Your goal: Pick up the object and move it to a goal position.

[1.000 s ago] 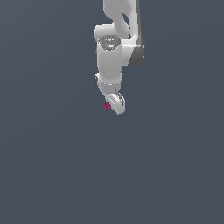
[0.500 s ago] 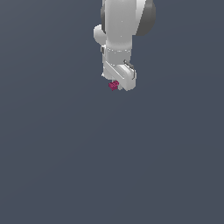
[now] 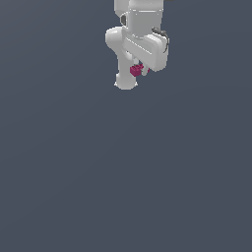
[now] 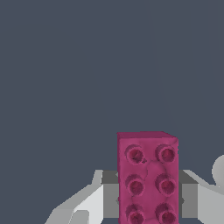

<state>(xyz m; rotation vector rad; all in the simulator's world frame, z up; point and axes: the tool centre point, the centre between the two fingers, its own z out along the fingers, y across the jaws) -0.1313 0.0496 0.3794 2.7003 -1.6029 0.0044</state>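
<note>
One magenta brick (image 4: 147, 179) with six visible studs in two rows sits clamped between two fingers (image 4: 197, 202) of one gripper (image 3: 139, 70), long axis running outward from the wrist camera.

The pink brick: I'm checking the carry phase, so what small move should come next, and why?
Probably carry on moving the pink brick steadily with the claw kept shut. The wrist view shows grey fingers on both of its sides, and the exterior view shows it tucked under the white arm. No goal marker is visible, so I can't tell the direction.
</note>
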